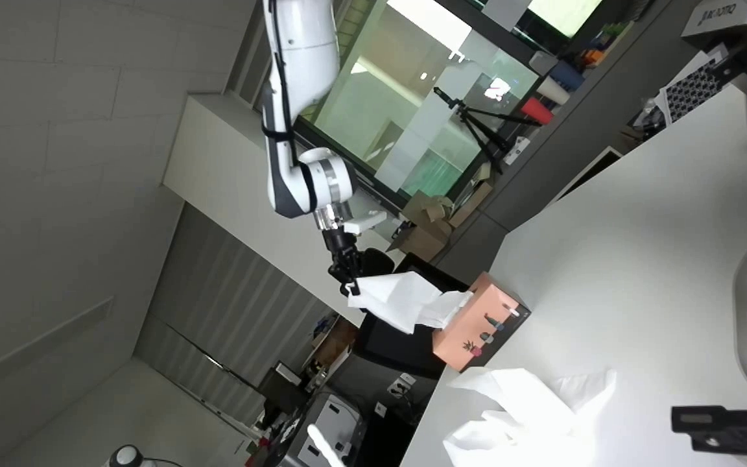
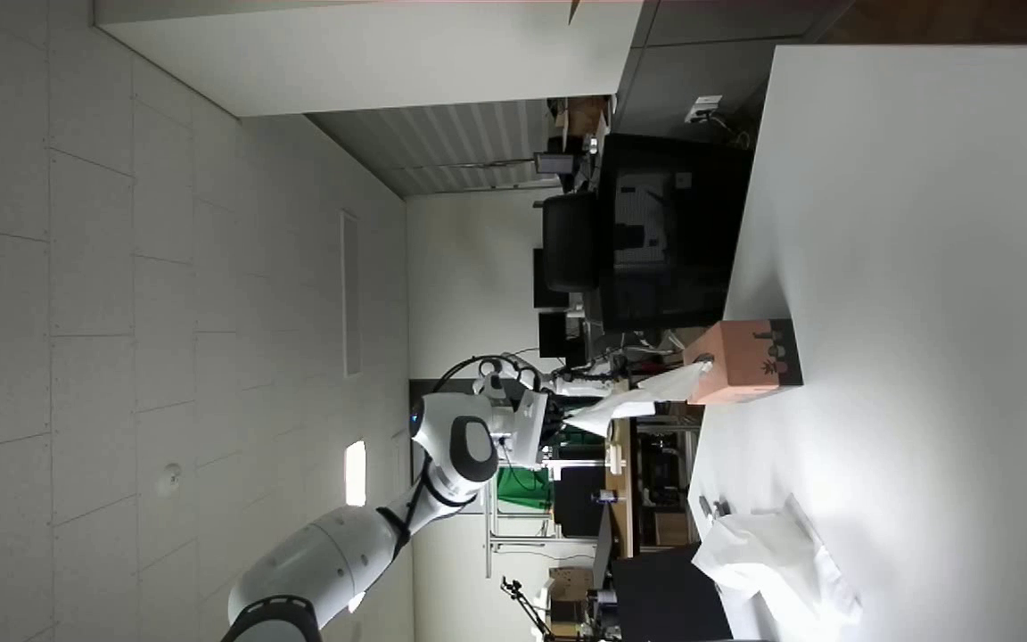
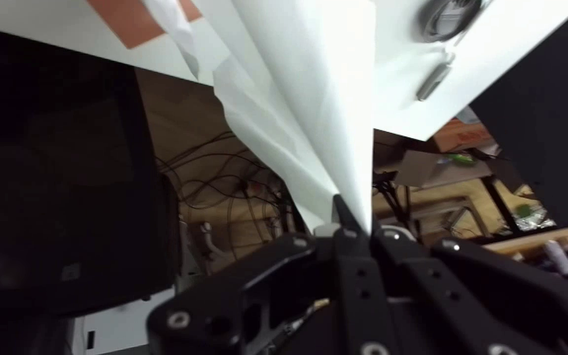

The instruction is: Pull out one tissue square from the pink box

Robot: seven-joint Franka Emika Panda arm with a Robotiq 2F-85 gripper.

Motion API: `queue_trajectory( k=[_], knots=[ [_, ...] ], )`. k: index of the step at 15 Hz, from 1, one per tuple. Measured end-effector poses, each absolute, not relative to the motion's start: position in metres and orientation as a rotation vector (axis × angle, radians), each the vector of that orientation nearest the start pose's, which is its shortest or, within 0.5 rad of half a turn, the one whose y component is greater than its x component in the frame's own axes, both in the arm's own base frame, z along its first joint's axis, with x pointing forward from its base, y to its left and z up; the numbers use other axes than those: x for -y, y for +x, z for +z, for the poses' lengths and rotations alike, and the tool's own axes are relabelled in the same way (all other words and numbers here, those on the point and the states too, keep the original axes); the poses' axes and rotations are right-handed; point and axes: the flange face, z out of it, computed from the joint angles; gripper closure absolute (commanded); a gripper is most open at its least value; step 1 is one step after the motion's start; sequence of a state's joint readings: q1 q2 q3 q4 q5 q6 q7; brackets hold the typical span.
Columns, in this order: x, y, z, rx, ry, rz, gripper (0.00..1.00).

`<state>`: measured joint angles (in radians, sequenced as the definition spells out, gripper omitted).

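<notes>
"What has the end effector (image 3: 367, 228) got?"

"One end of the tissue square (image 1: 394, 298), pinched tight."

"And the other end?"

"It reaches the top of the pink box (image 1: 474, 321). Whether any sits inside is hidden. The wrist view adds a narrow white strip (image 3: 173, 25) alongside; same sheet or not, I can't tell."

"Where's the box?"

"Upright on the desk (image 1: 639, 246), near an edge, in both exterior views. The wrist view cuts it off at the top."

"And that crumpled heap of tissue (image 1: 529, 415)?"

"On the desk, apart from the box, cut off at the bottom in an exterior view."

"Anything more?"

"A round grey object (image 3: 451, 20), hard to make out."
</notes>
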<state>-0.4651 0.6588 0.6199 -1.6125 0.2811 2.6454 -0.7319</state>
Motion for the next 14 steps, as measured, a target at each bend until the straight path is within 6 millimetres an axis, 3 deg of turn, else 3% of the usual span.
queue_trajectory(
  k=[3, 6, 9, 12, 14],
  knots=[
    [-0.037, 0.699, 0.382, 0.705, -2.405, -0.696, 1.0],
    [-0.033, 0.673, 0.386, 0.743, -2.276, -0.553, 1.0],
    [-0.017, 0.658, 0.359, 0.751, -2.177, -0.469, 1.0],
    [-0.008, 0.65, 0.314, 0.743, -2.114, -0.399, 1.0],
    [-0.013, 0.645, 0.28, 0.733, -2.083, -0.329, 1.0]
  ],
)
